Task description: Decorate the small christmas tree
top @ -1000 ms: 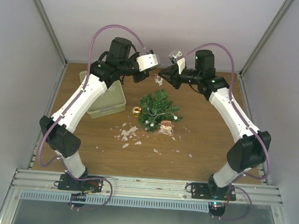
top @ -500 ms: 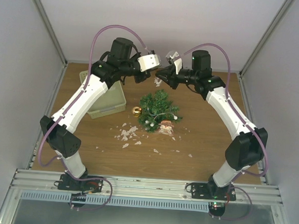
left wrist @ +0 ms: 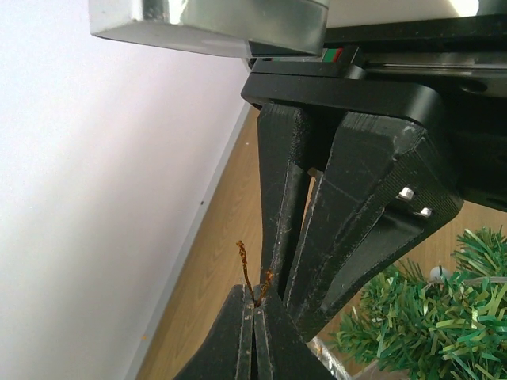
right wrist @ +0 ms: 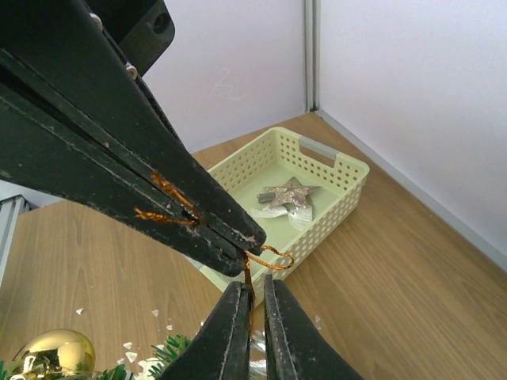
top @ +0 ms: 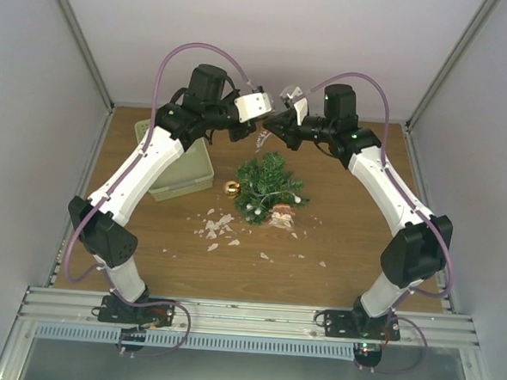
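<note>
1. The left tool [left wrist: 254, 317] is clamped fully shut on the orange-gold hanging thread [right wrist: 170, 202] of a silvery ornament [top: 262, 140]. It holds it above the far side of the small christmas tree [top: 271, 182].
2. The right tool [right wrist: 252, 297] meets it tip to tip there. Its fingers stand a sliver apart with the thread's loop running between them, so we judge the thread is not yet pinched.
3. We read this step as taking over or spreading the loop, ahead of hanging the ornament.
4. The next move calls for the right tool to close squarely on the thin thread. The loop then has to be drawn open and lowered over a branch tip, and we think so fine a thread could easily slip out.
5. The tree sits mid-worktop [top: 362, 248], with white beads on it and its brownish pot at its near edge. A gold ball [top: 231, 188] lies just beside its left side.
6. The pale yellow-green basket [right wrist: 348, 170] stands near the tree's left, under the left arm. It holds a silver star [right wrist: 287, 192] and another pale piece partly beneath it.
</note>
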You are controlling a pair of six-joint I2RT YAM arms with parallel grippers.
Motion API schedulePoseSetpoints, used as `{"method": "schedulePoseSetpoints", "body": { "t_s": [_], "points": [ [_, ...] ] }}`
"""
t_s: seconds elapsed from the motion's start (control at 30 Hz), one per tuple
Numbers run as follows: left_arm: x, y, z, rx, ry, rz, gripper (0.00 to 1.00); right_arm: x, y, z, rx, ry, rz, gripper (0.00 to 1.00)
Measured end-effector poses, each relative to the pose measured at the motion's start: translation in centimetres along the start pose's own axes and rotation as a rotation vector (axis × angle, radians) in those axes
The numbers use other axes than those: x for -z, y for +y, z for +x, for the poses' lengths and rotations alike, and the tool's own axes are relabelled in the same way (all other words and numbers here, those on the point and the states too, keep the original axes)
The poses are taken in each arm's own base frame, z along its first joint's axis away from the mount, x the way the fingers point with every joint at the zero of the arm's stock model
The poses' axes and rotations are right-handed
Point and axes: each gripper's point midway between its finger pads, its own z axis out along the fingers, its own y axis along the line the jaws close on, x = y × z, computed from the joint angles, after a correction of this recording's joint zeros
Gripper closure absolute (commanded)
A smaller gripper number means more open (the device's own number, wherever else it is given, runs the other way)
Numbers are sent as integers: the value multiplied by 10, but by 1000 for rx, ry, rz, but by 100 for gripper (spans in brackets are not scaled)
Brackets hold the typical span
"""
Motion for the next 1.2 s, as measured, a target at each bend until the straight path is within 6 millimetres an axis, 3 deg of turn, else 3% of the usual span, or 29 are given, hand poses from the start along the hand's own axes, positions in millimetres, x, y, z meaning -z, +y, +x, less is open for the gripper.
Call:
{"method": "schedulePoseSetpoints", "body": {
  "t_s": [0.5,1.2],
  "points": [
    [0,-1,-1,-1,-1,2,100,-1,-1,-2,2,-3,-3,99],
    [-4,-1,5,-4,19,-2,100,5,-8,6,-3,53,59,100]
  ]
}}
